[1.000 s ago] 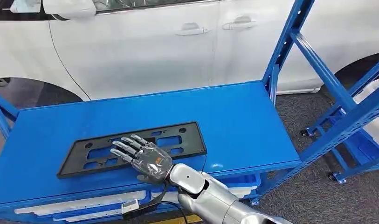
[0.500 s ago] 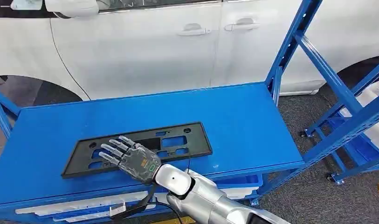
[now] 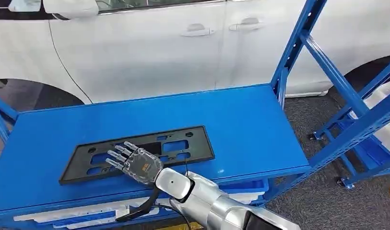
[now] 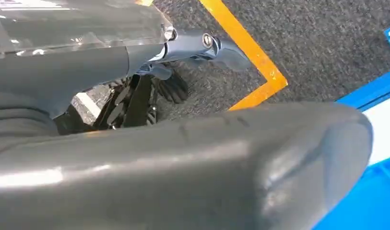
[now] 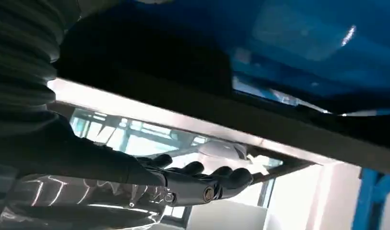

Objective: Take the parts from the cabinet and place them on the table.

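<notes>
Black plate frame is lying flat on blue surface, right robot hand w/ fingers spread is hovering over it, sliding slightly leftward vs. earlier, prob. releasing after placement.

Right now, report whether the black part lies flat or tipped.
Flat: the black part lies along the blue shelf top, the right hand over it with fingers spread.

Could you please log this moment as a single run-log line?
phase: placing | right hand: fingers spread, hovering over black plate bracket | bracket: flat on blue table | left hand: hanging above floor
</notes>
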